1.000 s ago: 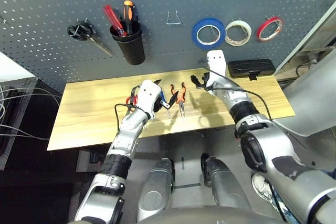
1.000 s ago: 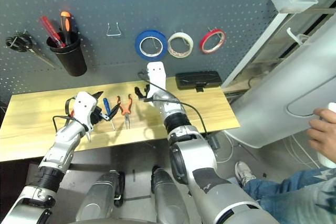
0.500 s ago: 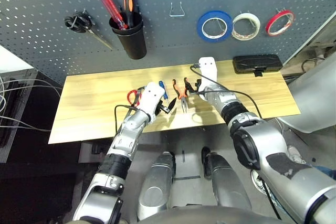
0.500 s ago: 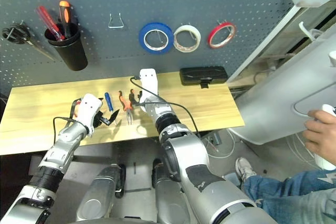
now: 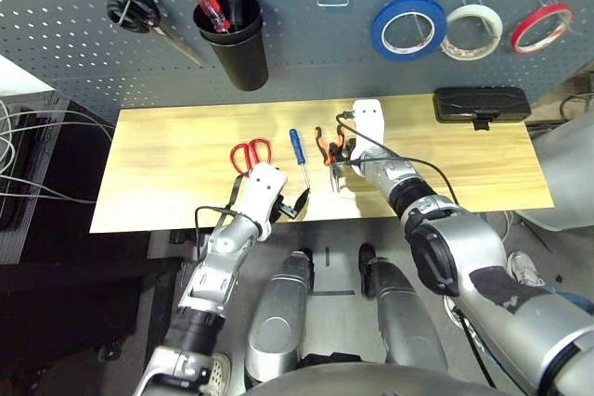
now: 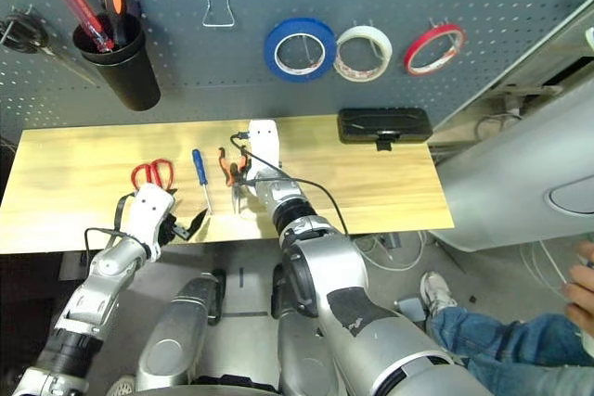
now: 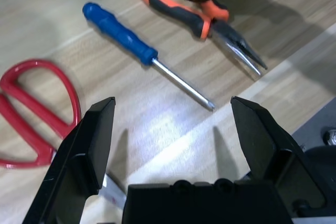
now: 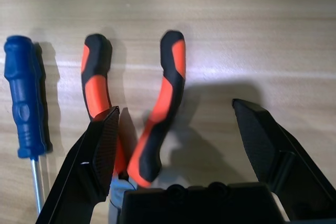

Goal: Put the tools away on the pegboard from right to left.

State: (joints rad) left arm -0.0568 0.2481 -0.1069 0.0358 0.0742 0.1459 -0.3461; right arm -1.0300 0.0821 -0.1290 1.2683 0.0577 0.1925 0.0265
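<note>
Red-handled scissors [image 5: 248,153], a blue-handled screwdriver [image 5: 297,146] and orange-and-black pliers [image 8: 160,111] lay close together mid-table [image 5: 158,169], the right end effector [image 8: 178,145] spread wide over the pliers' handles. Bare wood stretched left of the scissors and right toward a black case [image 5: 483,103] by the pegboard [image 5: 83,62].

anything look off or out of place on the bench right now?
Nothing damaged or spilled. The red-handled scissors, blue screwdriver and pliers lie flat in a row on the table, apart from each other. The blue tape ring hangs on the pegboard.
</note>
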